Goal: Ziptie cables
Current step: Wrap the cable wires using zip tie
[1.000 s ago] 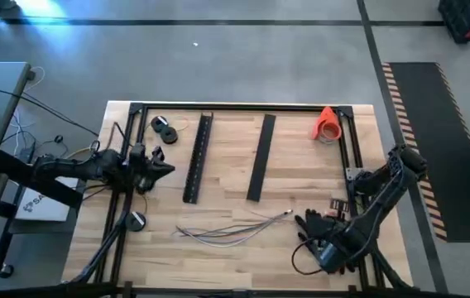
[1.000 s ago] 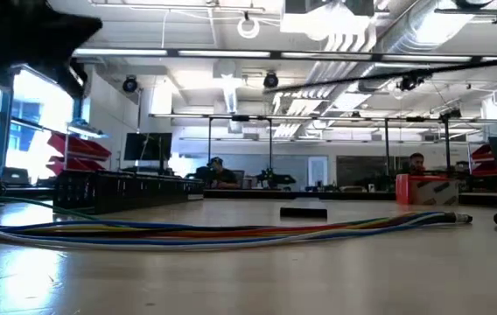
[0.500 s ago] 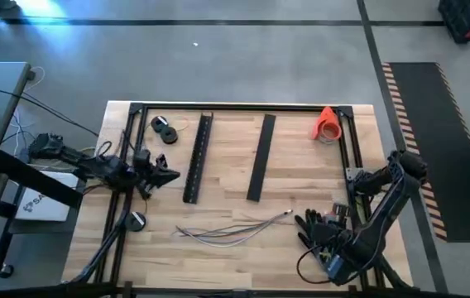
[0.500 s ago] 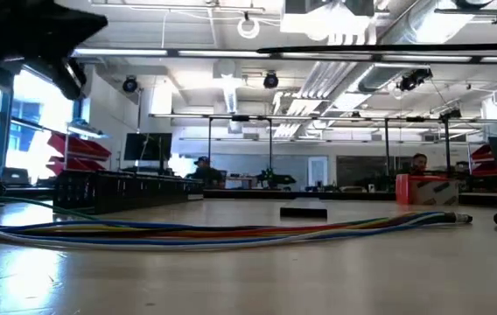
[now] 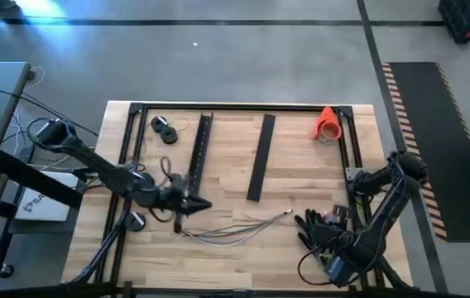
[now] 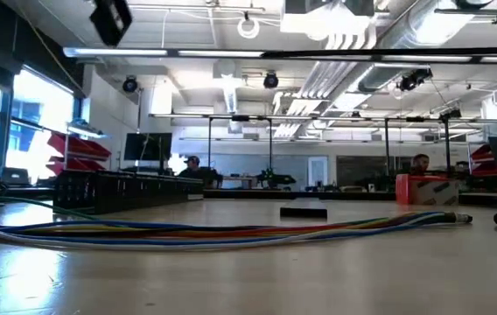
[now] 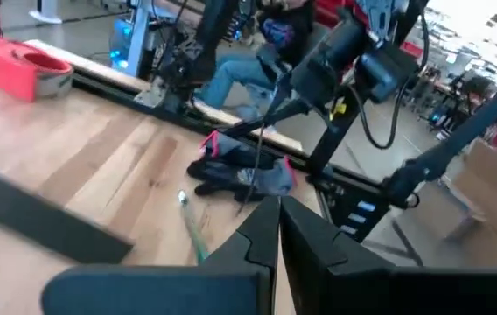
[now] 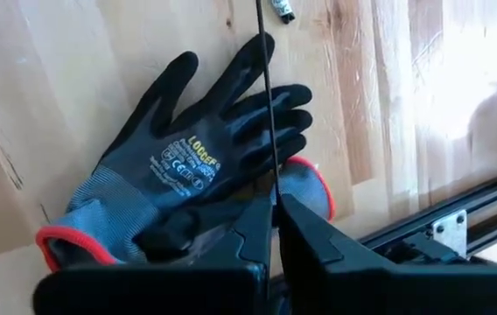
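Cables point(image 5: 233, 228): thin multicoloured wires, loose on table; both end effectors pinched closed.

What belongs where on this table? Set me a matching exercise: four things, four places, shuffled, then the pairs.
Things:
1. cables
2. orange roll
3. glove
4. left claw

Places:
A. top right table corner in the high view
B. flat on the wood in front of the right claw
C. lying loose between the two arms
D. by the end of the left black bar, beside the cables

Pairs: 1-C, 2-A, 3-B, 4-D
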Robot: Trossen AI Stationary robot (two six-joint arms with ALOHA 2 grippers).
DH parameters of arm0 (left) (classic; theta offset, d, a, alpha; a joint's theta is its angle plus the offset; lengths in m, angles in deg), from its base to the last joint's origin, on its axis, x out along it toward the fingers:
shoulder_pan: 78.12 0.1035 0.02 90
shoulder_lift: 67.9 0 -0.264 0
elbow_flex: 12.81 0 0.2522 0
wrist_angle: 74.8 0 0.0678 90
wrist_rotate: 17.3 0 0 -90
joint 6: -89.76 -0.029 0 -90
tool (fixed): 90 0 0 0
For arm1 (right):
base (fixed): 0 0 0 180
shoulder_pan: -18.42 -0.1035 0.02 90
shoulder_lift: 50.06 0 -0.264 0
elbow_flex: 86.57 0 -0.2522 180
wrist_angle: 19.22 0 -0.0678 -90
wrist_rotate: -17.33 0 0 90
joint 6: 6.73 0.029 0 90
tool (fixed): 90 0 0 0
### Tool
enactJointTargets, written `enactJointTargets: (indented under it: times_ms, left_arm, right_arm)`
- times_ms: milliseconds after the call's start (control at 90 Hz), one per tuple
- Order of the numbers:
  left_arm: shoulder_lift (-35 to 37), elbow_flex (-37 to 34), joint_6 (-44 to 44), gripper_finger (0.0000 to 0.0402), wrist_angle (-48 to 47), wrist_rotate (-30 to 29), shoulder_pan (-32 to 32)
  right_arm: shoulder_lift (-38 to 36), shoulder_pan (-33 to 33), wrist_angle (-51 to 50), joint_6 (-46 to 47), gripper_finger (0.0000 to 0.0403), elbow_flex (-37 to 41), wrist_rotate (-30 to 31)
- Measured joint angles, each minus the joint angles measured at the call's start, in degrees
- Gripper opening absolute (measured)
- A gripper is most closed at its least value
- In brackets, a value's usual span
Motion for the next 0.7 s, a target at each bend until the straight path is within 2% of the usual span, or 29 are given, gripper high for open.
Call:
enactJointTargets:
  times_ms: [133,178,300,433,611,700]
  left_arm:
    - [-9.43,7.60,-1.77,0.0006,-6.60,15.22,1.79]
    - [-12.37,10.55,-3.39,0.0007,-8.73,18.31,2.01]
    - [-19.76,18.44,-9.82,0.0007,-17.20,20.28,1.37]
    - [-25.12,25.50,-13.53,0.0007,-27.84,25.21,0.59]
    - [-28.14,28.06,-1.15,0.0010,-36.39,25.25,0.08]
    - [-28.49,28.03,0.78,0.0024,-42.26,26.67,0.42]
  right_arm:
    - [0.00,-1.79,0.02,2.59,0.0000,0.00,-0.10]
    - [0.00,-2.30,0.00,3.43,0.0000,0.00,-0.11]
    - [0.00,-3.23,-0.07,5.09,0.0000,0.00,-0.04]
    - [-0.02,-3.71,0.00,6.91,0.0000,0.00,0.09]
    - [-0.02,-4.13,0.04,7.73,0.0000,0.00,1.87]
    - [-0.04,-4.06,0.09,7.71,0.0000,0.00,3.23]
